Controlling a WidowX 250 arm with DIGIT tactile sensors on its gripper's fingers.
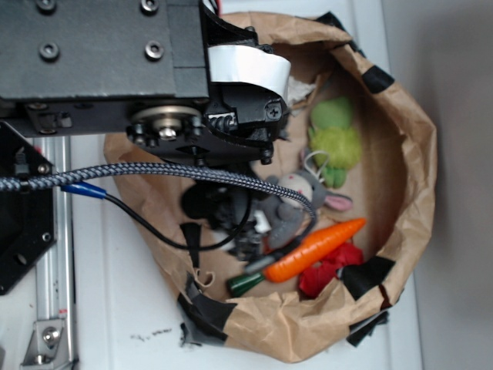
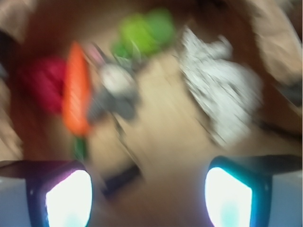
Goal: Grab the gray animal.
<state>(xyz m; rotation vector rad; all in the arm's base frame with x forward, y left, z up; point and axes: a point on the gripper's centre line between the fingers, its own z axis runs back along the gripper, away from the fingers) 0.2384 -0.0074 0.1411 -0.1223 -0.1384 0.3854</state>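
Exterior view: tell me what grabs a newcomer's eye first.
The black robot arm fills the upper left, looming over a crumpled brown paper bowl. Inside, the bright orange carrot lies at the lower right, with the gray animal just above it and a green plush toy higher up.

Gray animal point(image 1: 296, 202) with cream face and pink-lined ears, orange carrot point(image 1: 316, 249), green plush point(image 1: 335, 135), perhaps red cloth point(image 1: 330, 275).

exterior: overhead, near | wrist: down, blurred | shared: paper bag point(image 1: 400, 154)

the gray animal point(image 1: 296, 199) lies in the paper bag point(image 1: 400, 193), between the green plush point(image 1: 337, 137) and the carrot point(image 1: 312, 250).
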